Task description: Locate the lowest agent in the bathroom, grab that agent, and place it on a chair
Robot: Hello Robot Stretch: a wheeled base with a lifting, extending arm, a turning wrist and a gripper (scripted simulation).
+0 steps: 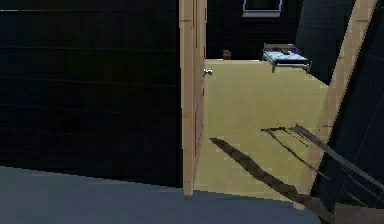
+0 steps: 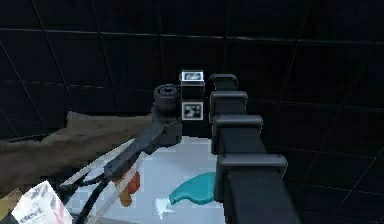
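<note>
Grabbing seems the step in hand: the gripper [image 2: 95,186] slants its fingers toward a small orange thing [image 2: 125,190], probably the agent, right at them on a pale counter [image 2: 165,160]. Whether it holds anything cannot be told. Next comes lifting clear.

Dark stepped arm [image 2: 245,150], thin-fingered hand [image 2: 84,196], marked white squares [image 2: 191,78]
</note>
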